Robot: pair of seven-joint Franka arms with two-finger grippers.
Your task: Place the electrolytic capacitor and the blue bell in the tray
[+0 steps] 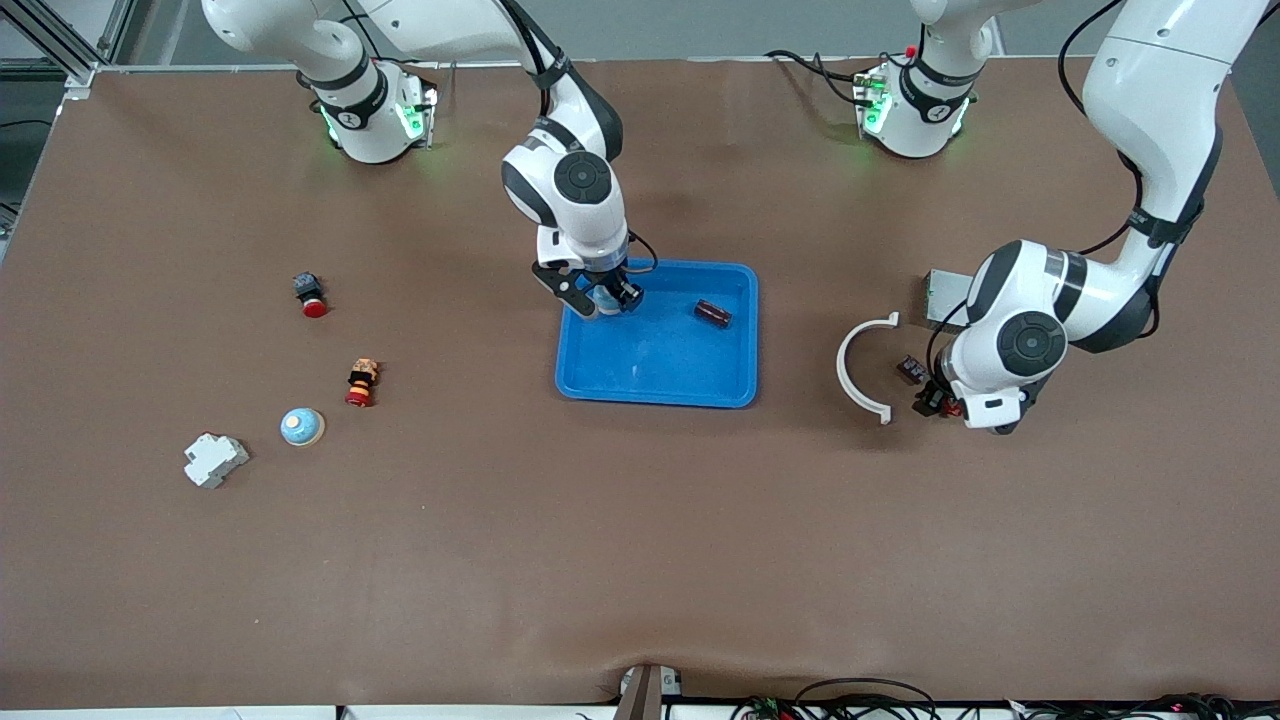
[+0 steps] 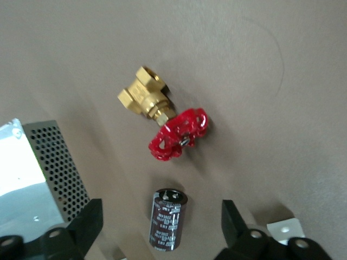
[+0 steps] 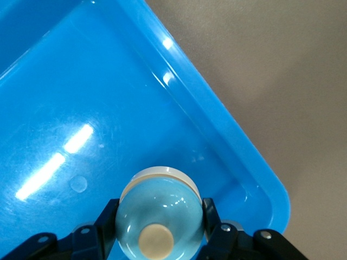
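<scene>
Holding the blue bell (image 3: 160, 214) between the fingers (image 3: 105, 222) of the right hand (image 1: 605, 298), clenched on both its sides, low over a corner of the tray (image 1: 660, 390) at the upper middle of the front frame. Judging this as the drop-off step for the bell: needing only to ease down, unclench and lift straight up without nudging the rim.

Lying already inside the tray, one electrolytic capacitor (image 1: 713, 313).

Hovering with the left hand (image 2: 161, 238) over the counter (image 1: 640, 560) at its own arm's end, fingers spread wide around a second capacitor (image 2: 168, 218), not gripping it, just beside a red-handled brass valve (image 2: 162, 116) and a grey metal box (image 2: 38, 168).
</scene>
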